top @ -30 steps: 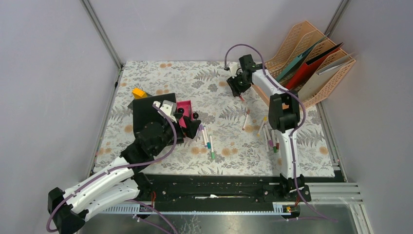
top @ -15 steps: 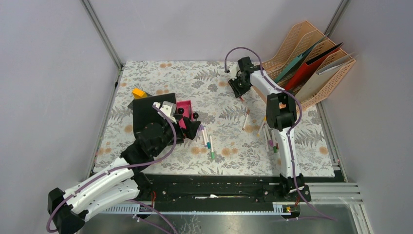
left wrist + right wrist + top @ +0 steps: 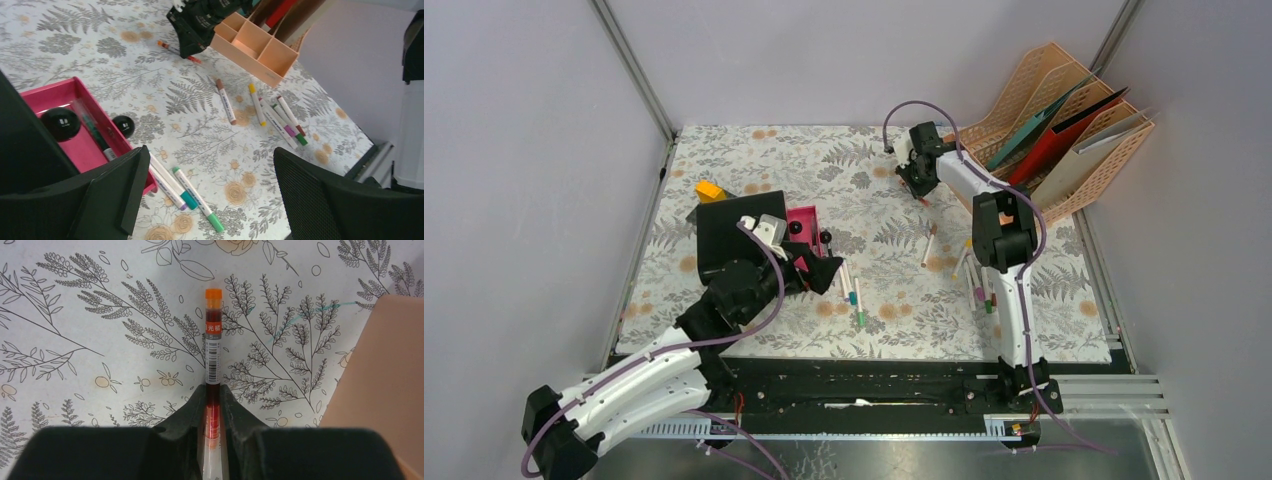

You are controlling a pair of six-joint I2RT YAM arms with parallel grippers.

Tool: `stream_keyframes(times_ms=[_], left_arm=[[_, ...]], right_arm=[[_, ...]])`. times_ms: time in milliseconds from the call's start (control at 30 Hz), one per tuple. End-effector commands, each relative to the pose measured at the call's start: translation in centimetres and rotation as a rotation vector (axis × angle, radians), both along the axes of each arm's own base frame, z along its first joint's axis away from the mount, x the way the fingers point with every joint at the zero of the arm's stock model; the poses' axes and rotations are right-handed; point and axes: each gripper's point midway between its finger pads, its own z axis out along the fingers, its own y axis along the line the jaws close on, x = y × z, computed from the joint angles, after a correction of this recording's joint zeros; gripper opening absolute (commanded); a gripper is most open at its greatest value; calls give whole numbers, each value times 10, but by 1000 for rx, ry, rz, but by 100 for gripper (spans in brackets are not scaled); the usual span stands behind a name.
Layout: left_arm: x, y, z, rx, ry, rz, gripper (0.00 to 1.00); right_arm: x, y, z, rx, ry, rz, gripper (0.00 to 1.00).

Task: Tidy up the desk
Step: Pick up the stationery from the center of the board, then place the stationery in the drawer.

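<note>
Pale cloth printed with grey ferns and orange flowers covers the desk (image 3: 754,160), which fills the floor of the enclosure beyond the black rail (image 3: 864,385) where your arms are bolted. At the far right corner stands a peach lattice file rack (image 3: 1109,160) holding folders. On the left of the desk lies a black board (image 3: 721,225), with a pink tray (image 3: 802,218) touching its right edge. The tray holds a black ball (image 3: 60,124) and a dark pen (image 3: 95,134); a second black ball (image 3: 123,126) sits just outside its wall.

Your left gripper (image 3: 819,265) hangs just right of the tray, its fingers wide apart around nothing. Your right gripper (image 3: 921,188) is at the far side beside the rack, its fingers pressed together on an orange pen (image 3: 213,340) lying flat on the cloth.

Loose markers lie near the left gripper (image 3: 852,290) and in a cluster by the right arm (image 3: 979,285).
</note>
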Motion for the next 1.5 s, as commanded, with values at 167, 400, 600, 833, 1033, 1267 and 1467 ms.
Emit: stream_keyframes(times_ms=[167, 400, 600, 833, 1033, 1267, 1467], left_arm=[[-13, -31, 28, -220, -24, -152, 99], [-20, -52, 36, -366, 8, -249, 99], [-16, -62, 38, -410, 19, -267, 99], [3, -70, 40, -449, 25, -222, 99], [20, -83, 42, -514, 64, -221, 99], [39, -89, 46, -612, 68, -198, 97], [47, -100, 47, -682, 87, -226, 95]], right_arm=[[-34, -11, -8, -43, 59, -15, 0], [-50, 17, 53, 171, 7, -15, 0], [-77, 37, 93, 328, 25, 9, 0], [-120, 61, 144, 545, 80, 59, 0], [-173, 72, 189, 728, 96, 142, 0], [-225, 78, 212, 913, 172, 230, 0], [-245, 81, 223, 1031, 198, 273, 0]])
